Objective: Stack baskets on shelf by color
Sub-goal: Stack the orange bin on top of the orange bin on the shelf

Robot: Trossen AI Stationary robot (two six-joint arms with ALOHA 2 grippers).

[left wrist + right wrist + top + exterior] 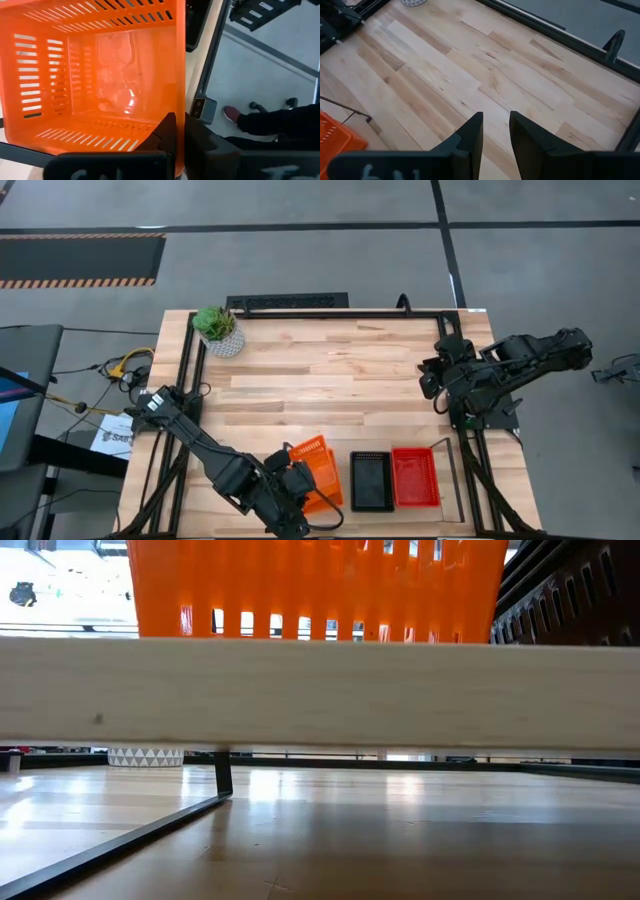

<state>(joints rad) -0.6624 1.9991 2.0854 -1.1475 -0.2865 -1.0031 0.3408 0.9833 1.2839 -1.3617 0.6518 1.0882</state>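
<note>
Left jaws clamp the orange basket's rim, holding it tilted over the shelf's left end, beside the black basket; right jaws wait narrowly parted, well apart.

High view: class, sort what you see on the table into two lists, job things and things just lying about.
Job: orange basket, black basket, red basket, shelf, left hand gripping the orange basket.
Lying about: potted plant.

Open tabletop — baskets crowding shelf
</note>
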